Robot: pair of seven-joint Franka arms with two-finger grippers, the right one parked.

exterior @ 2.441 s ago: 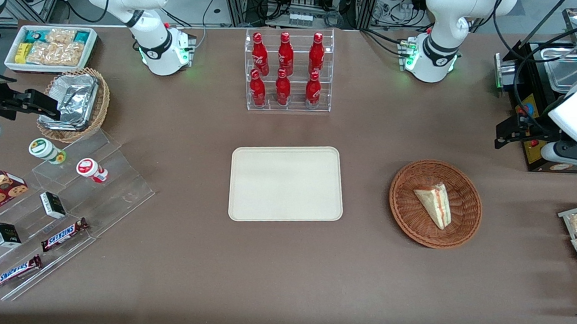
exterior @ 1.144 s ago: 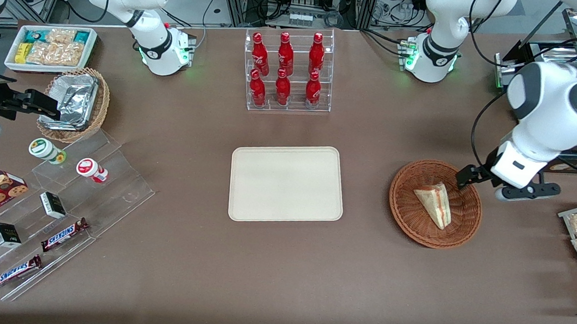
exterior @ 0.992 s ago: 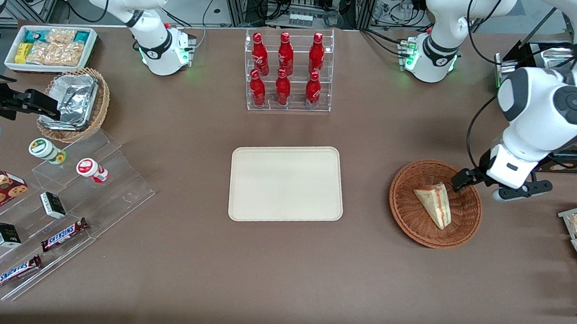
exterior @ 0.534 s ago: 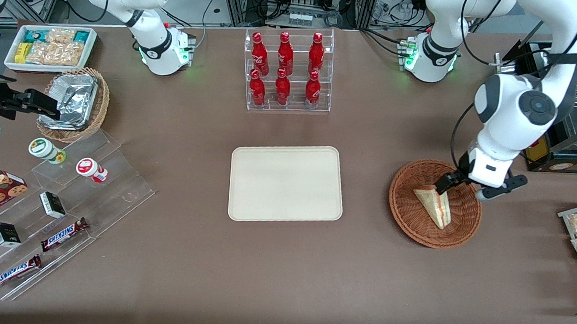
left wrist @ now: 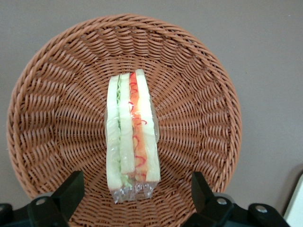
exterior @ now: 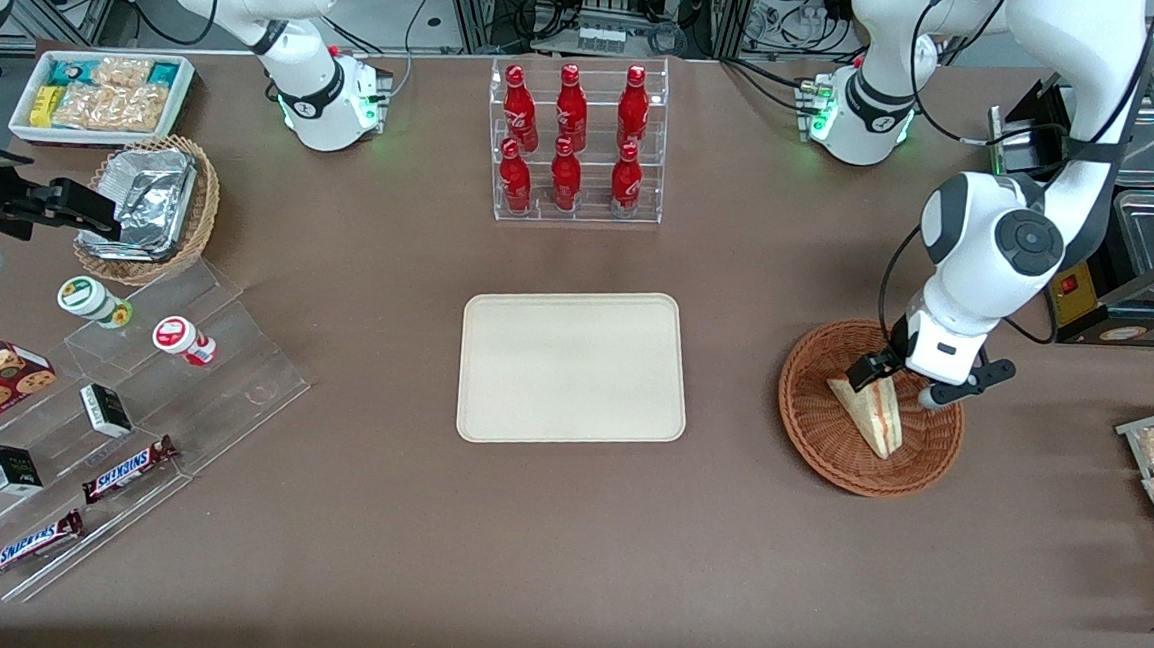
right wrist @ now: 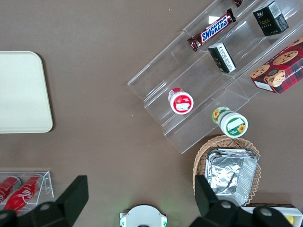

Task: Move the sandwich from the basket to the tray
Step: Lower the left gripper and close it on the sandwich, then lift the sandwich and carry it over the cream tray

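**Entry: sandwich in basket, gripper above it**

Item 1, the sandwich (exterior: 870, 414). I log it lying in the basket (exterior: 811, 429), toward the working arm's end of the table. It is a triangular wedge in clear wrap. In the front view its long axis runs slantwise, the broad end farther from the front camera and the narrow tip nearer to it. In the left wrist view (left wrist: 131, 135) the cut edge faces the camera, with green, white, orange and red layers running lengthwise in stripes.

Item 2, the gripper (exterior: 899, 381). I see it hanging over the broad end of the sandwich, within the basket's rim. Its fingers (left wrist: 71, 191) are spread wide, one on each side of the wedge and clear of it; nothing is pinched.

Item 3, the basket (left wrist: 199, 90). Round, reddish-brown wicker, shallow, holding only the sandwich.

Item 4, the tray (exterior: 572, 367). Cream-beige, rounded corners, at the middle of the table, well apart from the basket.

Item 5, the surface. A brown table (exterior: 524, 541) carrying a clear rack of red bottles (exterior: 573, 143), farther from the front camera than the tray. Toward the parked arm's end sit a tan basket of foil packs (exterior: 149, 203) and clear stepped shelves (exterior: 131, 407) with snack bars and small jars.
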